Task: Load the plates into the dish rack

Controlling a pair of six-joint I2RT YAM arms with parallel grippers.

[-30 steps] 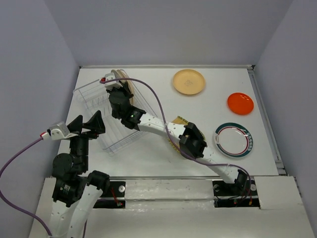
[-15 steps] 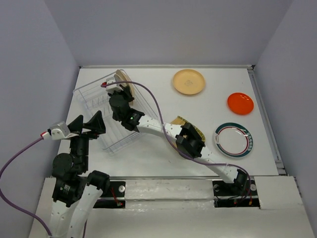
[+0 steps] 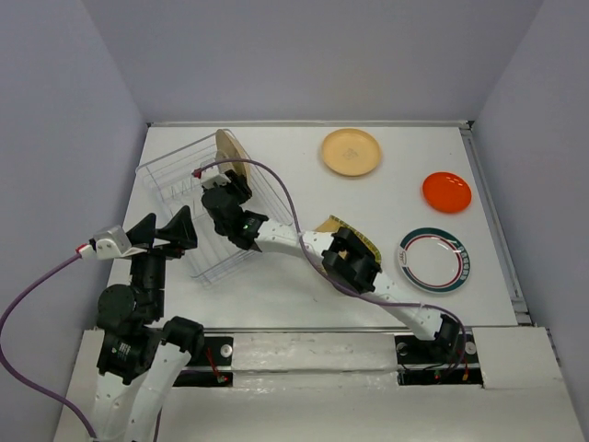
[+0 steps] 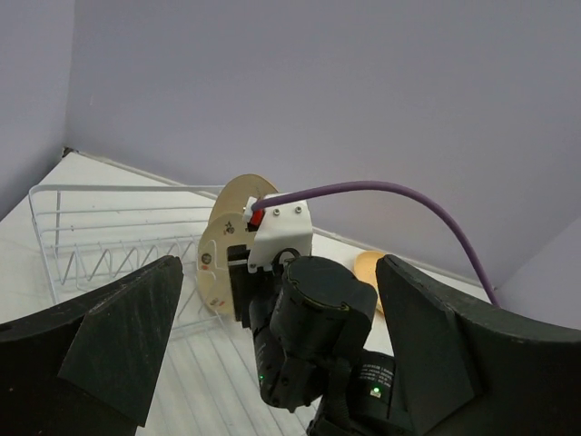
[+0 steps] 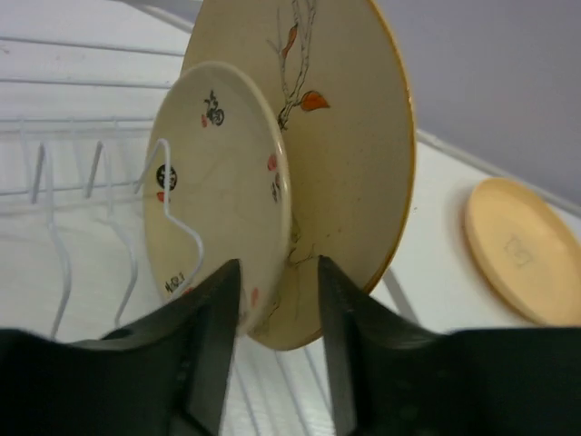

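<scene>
The wire dish rack [image 3: 198,226] lies at the left of the table. Two tan plates stand on edge at its far end, a small one [image 5: 218,182] in front of a larger one [image 5: 349,136], which also show from above [image 3: 230,152]. My right gripper [image 5: 279,263] [image 3: 218,187] is open, and its fingers straddle the plates' lower rims without pinching them. My left gripper [image 3: 161,230] [image 4: 280,263] hangs wide open and empty near the rack's near-left side. A tan plate [image 3: 351,152], a red-orange plate [image 3: 446,191] and a ringed white plate [image 3: 433,261] lie flat. The yellow plate [image 3: 333,225] is partly hidden under my right arm.
My right arm [image 3: 304,244] reaches diagonally across the table's middle to the rack. Its purple cable [image 3: 276,184] loops over the rack's right side. In the left wrist view, the right wrist [image 4: 309,336] fills the space between the left fingers. Grey walls close the table in.
My right gripper has opened and let go of the small tan plate, which now stands in the rack. It has drawn back a little toward the near edge. The left arm has not moved.
</scene>
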